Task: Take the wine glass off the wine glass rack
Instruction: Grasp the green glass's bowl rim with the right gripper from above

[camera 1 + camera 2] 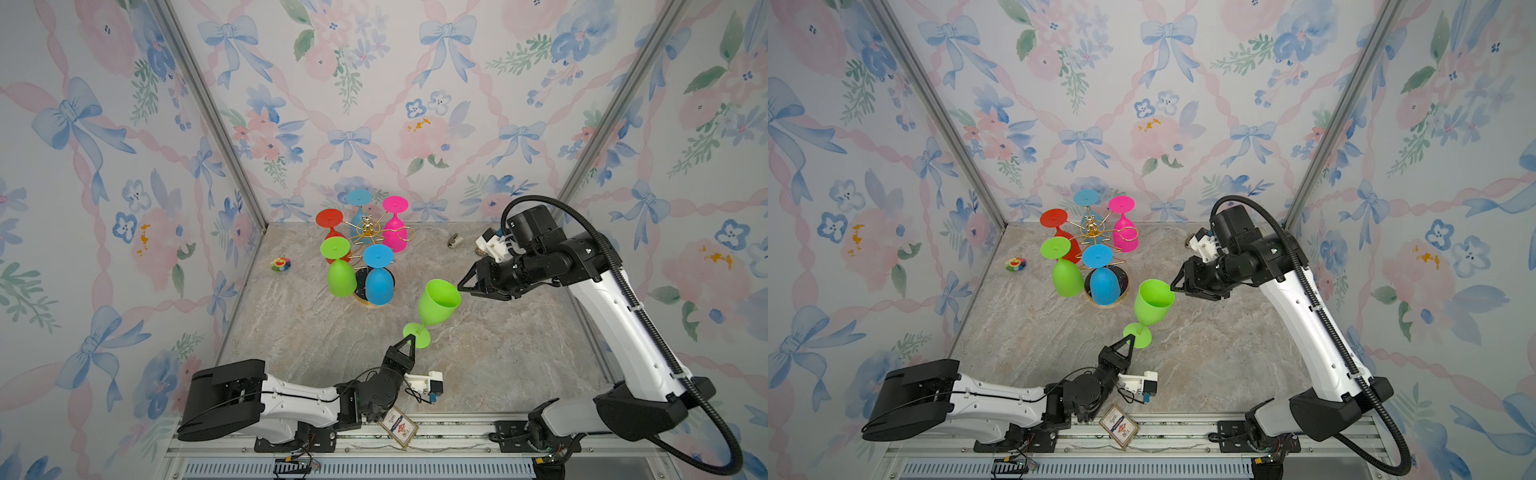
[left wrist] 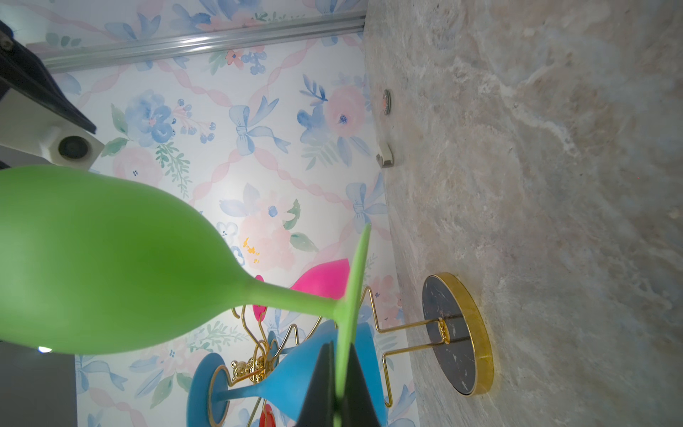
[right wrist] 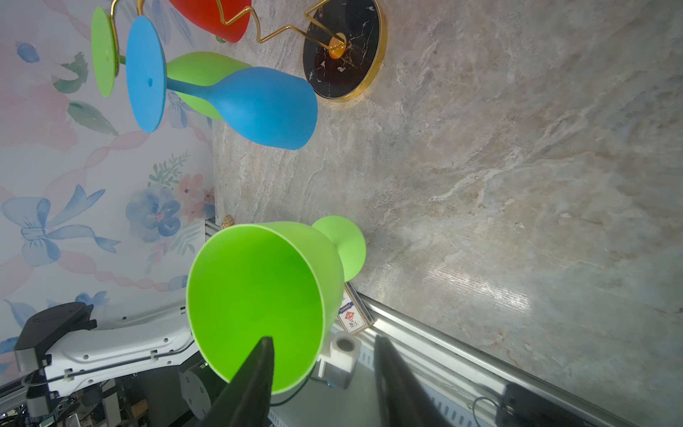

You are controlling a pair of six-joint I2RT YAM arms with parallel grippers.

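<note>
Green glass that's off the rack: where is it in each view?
Top view: green glass mid-frame, right of the rack, foot in the left gripper.
Top view: green glass mid-frame too.
Left wrist: green glass close up, side-on, before the rack.
Right wrist: green glass close up, mouth toward camera.
Shared landmark: the rack's black base, in all four.
</note>
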